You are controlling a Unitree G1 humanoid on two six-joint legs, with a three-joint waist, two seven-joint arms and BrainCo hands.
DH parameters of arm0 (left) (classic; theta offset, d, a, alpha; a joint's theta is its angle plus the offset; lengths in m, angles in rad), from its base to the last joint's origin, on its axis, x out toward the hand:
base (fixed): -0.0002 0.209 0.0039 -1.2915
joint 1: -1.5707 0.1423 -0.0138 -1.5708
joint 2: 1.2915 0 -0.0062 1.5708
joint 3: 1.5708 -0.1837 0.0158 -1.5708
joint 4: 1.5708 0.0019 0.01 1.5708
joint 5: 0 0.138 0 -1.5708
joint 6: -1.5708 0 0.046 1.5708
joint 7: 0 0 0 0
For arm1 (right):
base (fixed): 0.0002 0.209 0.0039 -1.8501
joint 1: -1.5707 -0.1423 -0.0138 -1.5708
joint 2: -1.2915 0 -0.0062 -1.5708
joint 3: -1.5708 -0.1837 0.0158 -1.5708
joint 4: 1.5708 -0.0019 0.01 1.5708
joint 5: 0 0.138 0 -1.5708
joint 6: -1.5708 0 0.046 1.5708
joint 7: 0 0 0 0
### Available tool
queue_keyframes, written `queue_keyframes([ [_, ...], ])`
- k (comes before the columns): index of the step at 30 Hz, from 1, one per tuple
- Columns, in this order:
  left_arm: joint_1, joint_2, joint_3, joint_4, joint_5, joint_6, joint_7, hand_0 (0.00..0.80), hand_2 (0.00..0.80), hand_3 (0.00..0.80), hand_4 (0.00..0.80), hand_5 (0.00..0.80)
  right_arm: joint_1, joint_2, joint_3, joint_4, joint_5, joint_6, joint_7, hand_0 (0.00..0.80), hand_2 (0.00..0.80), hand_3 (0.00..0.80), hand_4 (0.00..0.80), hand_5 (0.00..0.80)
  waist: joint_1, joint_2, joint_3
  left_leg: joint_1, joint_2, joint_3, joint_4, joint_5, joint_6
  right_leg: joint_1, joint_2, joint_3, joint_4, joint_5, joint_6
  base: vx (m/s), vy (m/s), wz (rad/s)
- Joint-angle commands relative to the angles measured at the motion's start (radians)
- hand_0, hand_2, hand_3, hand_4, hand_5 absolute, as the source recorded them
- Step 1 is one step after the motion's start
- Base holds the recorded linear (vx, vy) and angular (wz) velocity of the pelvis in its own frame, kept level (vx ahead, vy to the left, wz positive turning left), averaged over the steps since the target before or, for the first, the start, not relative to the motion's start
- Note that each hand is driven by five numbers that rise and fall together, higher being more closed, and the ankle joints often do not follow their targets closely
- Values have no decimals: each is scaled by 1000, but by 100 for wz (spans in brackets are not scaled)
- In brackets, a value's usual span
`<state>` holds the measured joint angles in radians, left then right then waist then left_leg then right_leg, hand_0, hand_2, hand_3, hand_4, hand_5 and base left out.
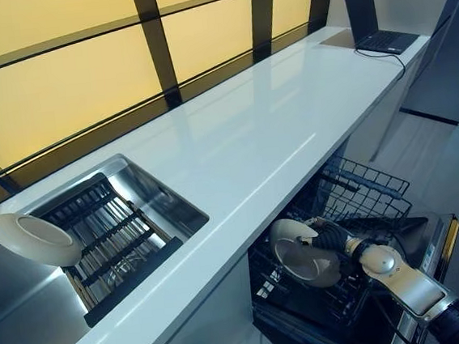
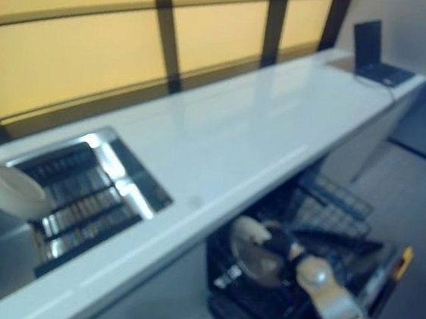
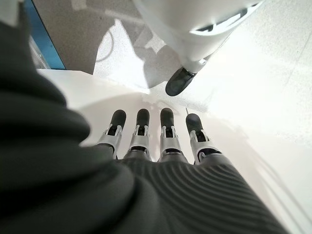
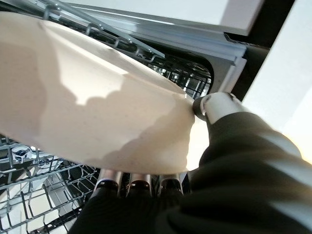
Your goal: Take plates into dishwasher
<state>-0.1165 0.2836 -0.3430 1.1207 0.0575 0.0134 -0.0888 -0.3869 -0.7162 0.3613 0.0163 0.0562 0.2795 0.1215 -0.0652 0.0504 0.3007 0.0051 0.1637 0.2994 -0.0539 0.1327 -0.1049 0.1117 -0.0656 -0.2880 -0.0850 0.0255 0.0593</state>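
**A plate held over the dishwasher rack**

The round cream plate point(image 1: 305, 256) is in the robot's right hand point(image 1: 327, 236). The thumb presses on the plate's edge and the fingers curl under it, so the hand is closed on the plate. In the right wrist view the plate fills most of the picture, with the thumb tip on its rim and the fingers underneath.

The plate is tilted, nearly standing on its edge, and its underside faces up and toward the robot. It hangs just above the black wire dishwasher rack point(image 1: 354, 196), which is pulled out below the counter. I cannot tell if the plate's low edge touches the wires yet. I think the next move is to lower the plate into a slot between the wires. For that, the plate's edge must line up with the gap, so the hand may need to turn it more upright.

The plate looks smooth, plain and clean, with a shallow dip in the middle. It could slip if the hand lets go too soon.

A second cream plate point(image 1: 33, 239) leans at the left edge of the steel sink point(image 1: 145, 180), over a dark ridged drying rack point(image 1: 106, 237). The left hand point(image 3: 161, 141) is the nearer one to it. Its fingers are straight and hold nothing, hanging low over the floor. A black laptop point(image 1: 373, 20) sits far off at the counter's end.
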Motion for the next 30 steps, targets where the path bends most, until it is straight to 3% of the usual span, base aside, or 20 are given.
queue_keyframes([
  [1,-4,34,-38,1,24,-7,-5,0,0,0,0,0,-6,19,8,-26,-89,-86,-6,800,800,800,800,800,-6,-47,-47,-75,12,66,-12,23,-47,-1,55,20,89,-118,-17,0,0,0],
  [14,-21,49,-40,-19,25,16,-10,0,0,0,0,0,-58,-29,78,58,-337,-146,22,800,800,800,800,800,18,-49,-28,-95,2,39,-7,23,-45,-2,58,17,75,-105,-12,-3,1,0],
  [18,-22,54,-41,-24,28,20,-15,0,0,0,0,0,-77,-32,112,112,-353,-134,33,800,800,800,800,800,27,-44,-22,-108,6,49,-7,41,-37,-9,60,4,71,-91,-17,-19,6,0],
  [19,-21,54,-41,-23,28,20,-15,0,0,0,0,0,-76,-31,113,115,-355,-135,34,800,800,800,800,800,25,-47,-25,-98,-1,35,-13,26,-48,0,57,12,70,-104,-12,0,0,0],
  [22,-26,53,-41,-28,33,20,-19,0,0,0,0,0,-78,-12,127,169,-382,-146,39,800,800,800,800,800,34,-42,-19,-112,4,43,-10,42,-38,-8,62,1,69,-91,-17,-11,10,0],
  [23,-25,52,-42,-28,34,20,-20,0,0,0,0,0,-77,-10,129,173,-384,-146,40,800,800,800,800,800,32,-45,-22,-102,-3,30,-15,27,-48,2,58,9,68,-105,-11,-63,7,0],
  [24,-27,51,-44,-30,34,21,-20,0,0,0,0,0,-78,-6,134,186,-386,-149,37,800,800,800,800,800,36,-41,-19,-112,4,42,-11,42,-38,-6,62,0,68,-92,-17,66,3,1],
  [30,-35,45,-55,-37,46,28,-27,0,0,0,0,0,-71,37,152,259,-385,-152,9,800,800,800,800,800,42,-43,-20,-105,-6,23,-14,29,-47,8,55,2,67,-107,-12,3,3,1],
])
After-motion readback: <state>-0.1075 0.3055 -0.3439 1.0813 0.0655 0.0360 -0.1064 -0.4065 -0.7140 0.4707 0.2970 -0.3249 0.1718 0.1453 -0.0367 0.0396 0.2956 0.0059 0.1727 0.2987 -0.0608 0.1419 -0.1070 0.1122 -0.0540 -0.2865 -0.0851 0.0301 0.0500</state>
